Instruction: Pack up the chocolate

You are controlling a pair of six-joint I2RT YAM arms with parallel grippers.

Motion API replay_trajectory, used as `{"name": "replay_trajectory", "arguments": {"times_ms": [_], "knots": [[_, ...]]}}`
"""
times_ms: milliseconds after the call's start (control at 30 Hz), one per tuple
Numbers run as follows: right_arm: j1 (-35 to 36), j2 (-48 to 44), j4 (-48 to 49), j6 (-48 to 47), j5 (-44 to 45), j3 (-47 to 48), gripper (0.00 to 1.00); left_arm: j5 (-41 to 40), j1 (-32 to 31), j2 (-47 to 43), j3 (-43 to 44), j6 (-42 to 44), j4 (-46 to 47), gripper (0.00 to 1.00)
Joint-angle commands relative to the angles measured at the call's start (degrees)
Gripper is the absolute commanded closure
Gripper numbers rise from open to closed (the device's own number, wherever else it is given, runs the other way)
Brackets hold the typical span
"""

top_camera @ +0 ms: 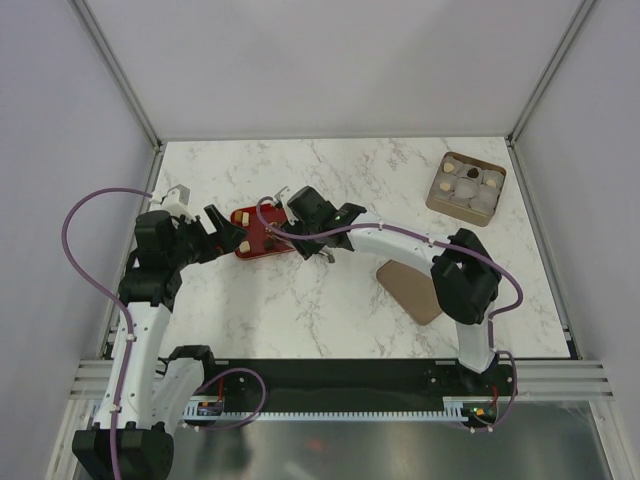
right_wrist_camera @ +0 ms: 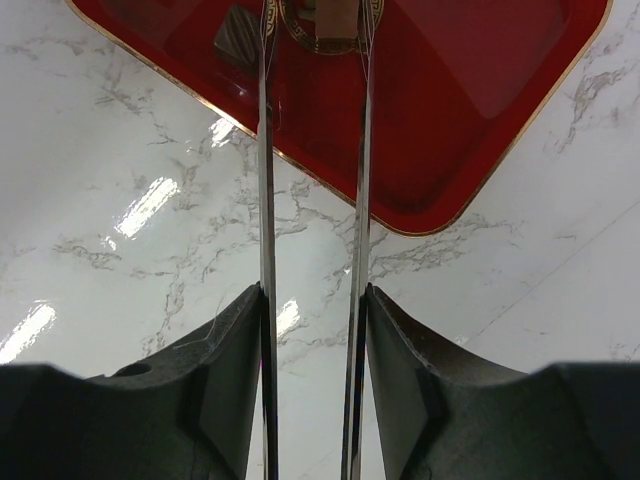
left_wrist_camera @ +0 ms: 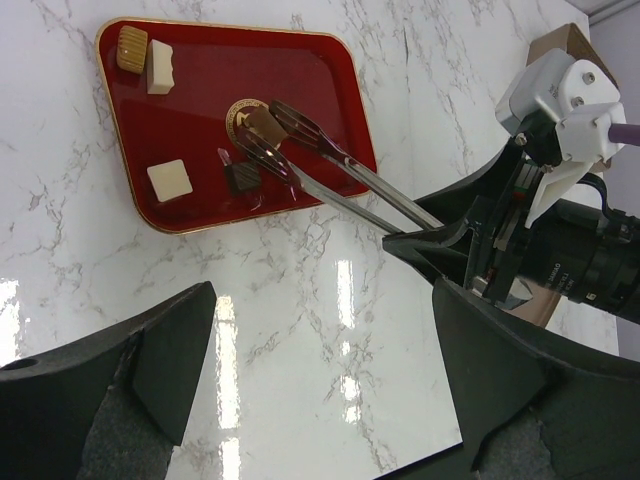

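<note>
A red tray (top_camera: pixel 256 248) (left_wrist_camera: pixel 310 80) holds the chocolate: a tan piece (left_wrist_camera: pixel 131 47), two white pieces (left_wrist_camera: pixel 160 68) (left_wrist_camera: pixel 169 181) and a dark piece (left_wrist_camera: pixel 241 177) (right_wrist_camera: pixel 238 33). My right gripper (top_camera: pixel 308 226) (right_wrist_camera: pixel 313 300) is shut on metal tongs (left_wrist_camera: pixel 340 178) (right_wrist_camera: pixel 266 200). The tongs' tips reach over the tray's middle, with a brown piece (left_wrist_camera: pixel 266 124) (right_wrist_camera: pixel 337 22) between them. My left gripper (top_camera: pixel 222 228) (left_wrist_camera: pixel 325 345) is open and holds nothing. It hovers over bare marble just beside the tray's left edge.
At the back right stands a brown box (top_camera: pixel 466 187) with cups and some pieces in it. Its flat brown lid (top_camera: pixel 410 290) lies on the marble near the right arm's base. Walls close in the table on three sides.
</note>
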Motion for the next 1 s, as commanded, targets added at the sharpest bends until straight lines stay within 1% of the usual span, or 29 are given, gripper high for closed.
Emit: {"name": "replay_trajectory", "arguments": {"times_ms": [0,167,400,600,733,867,967], "knots": [[0.4,0.5,1.2,-0.4,2.9,1.0,0.5,-0.5,0.0,-0.1,0.2,2.0,1.2,0.03],[0.7,1.3,0.8,-0.3,4.0,1.9,0.51,-0.4,-0.1,-0.1,0.2,1.9,1.2,0.03],[0.7,1.3,0.3,0.1,4.6,2.7,0.59,-0.2,-0.1,-0.4,0.2,1.9,1.2,0.03],[0.5,0.2,-0.7,0.6,4.8,3.7,0.65,-0.1,-0.1,-0.1,0.2,1.9,1.1,0.03],[0.2,-1.2,-1.8,1.0,4.1,4.4,0.66,0.3,0.0,0.3,0.2,1.9,1.2,0.03],[-1.6,-2.9,-4.5,1.6,4.1,5.6,0.67,0.4,-0.1,0.3,0.2,1.9,1.2,0.03],[-4.8,-5.0,-5.9,2.2,4.0,5.8,0.67,0.6,-0.1,0.4,0.3,1.9,1.1,0.03]]}}
